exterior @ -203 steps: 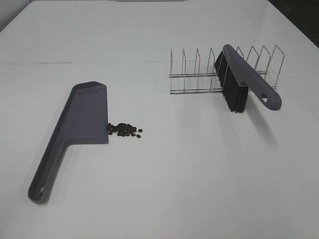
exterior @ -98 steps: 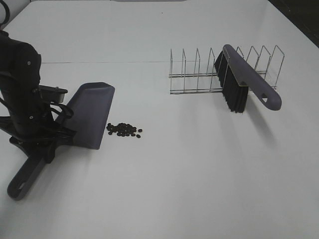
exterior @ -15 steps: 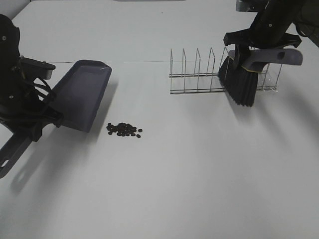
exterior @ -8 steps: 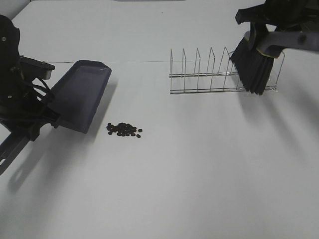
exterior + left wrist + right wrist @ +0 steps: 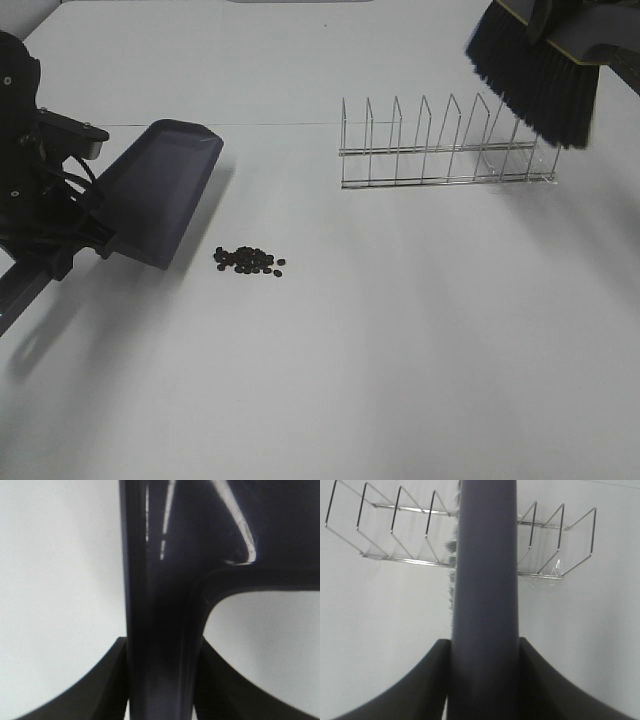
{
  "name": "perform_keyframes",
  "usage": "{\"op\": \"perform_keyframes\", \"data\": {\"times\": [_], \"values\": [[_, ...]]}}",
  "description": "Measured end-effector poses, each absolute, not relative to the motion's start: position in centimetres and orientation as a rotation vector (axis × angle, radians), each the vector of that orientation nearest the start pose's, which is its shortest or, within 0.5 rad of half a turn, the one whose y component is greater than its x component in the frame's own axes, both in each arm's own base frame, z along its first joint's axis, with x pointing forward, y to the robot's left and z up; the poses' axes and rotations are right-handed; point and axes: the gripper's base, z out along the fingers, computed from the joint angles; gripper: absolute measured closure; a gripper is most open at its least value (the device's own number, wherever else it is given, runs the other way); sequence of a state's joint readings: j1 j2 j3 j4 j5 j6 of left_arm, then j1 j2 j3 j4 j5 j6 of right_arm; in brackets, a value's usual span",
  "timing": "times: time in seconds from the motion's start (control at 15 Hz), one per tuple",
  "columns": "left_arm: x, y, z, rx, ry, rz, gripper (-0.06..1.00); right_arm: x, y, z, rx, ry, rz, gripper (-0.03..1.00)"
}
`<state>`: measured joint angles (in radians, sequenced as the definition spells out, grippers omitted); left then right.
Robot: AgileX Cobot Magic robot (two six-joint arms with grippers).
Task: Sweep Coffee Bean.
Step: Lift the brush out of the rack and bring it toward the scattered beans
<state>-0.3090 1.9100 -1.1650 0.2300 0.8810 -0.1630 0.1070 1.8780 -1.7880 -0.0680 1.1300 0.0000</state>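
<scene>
Pile of coffee bean [image 5: 250, 261] lies on the table [image 5: 400, 380] left of centre, toward the left edge, as a short band running left-right; left gripper [image 5: 162, 680] is clamped on the dustpan [image 5: 160, 200] handle, pan tilted, its lip just beside the pile on the left-edge side and seemingly off the surface; right gripper [image 5: 482, 680] is clamped on the brush [image 5: 535, 70] handle, bristles in the air above the wire rack [image 5: 445, 150] by the far right corner, well apart from the beans; left arm is nearer; likely next: pan lip down, brush crosses to the pile's right side, sweeps toward the left edge.
</scene>
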Motion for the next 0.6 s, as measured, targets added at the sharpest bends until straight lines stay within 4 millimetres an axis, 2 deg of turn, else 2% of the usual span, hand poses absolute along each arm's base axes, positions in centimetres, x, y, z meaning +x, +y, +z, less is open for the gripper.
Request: {"op": "perform_keyframes", "data": {"times": [0.07, 0.13, 0.33, 0.6], "values": [[33.5, -9.0, 15.1, 0.444, 3.027, 0.261, 0.61, 40.6, 4.4, 31.9, -0.178, 2.697, -0.064, 0.60], [33.5, -8.8, 15.1, 0.463, 3.021, 0.287, 0.61, 39.0, 6.2, 30.9, -0.228, 2.706, -0.118, 0.60], [33.6, -8.7, 15.1, 0.488, 3.015, 0.309, 0.61, 37.0, 8.3, 28.8, -0.286, 2.738, -0.153, 0.60], [33.8, -8.8, 12.9, 0.562, 3.053, 0.321, 0.61, 35.8, 10.5, 24.8, -0.344, 2.774, -0.223, 0.60]]}}
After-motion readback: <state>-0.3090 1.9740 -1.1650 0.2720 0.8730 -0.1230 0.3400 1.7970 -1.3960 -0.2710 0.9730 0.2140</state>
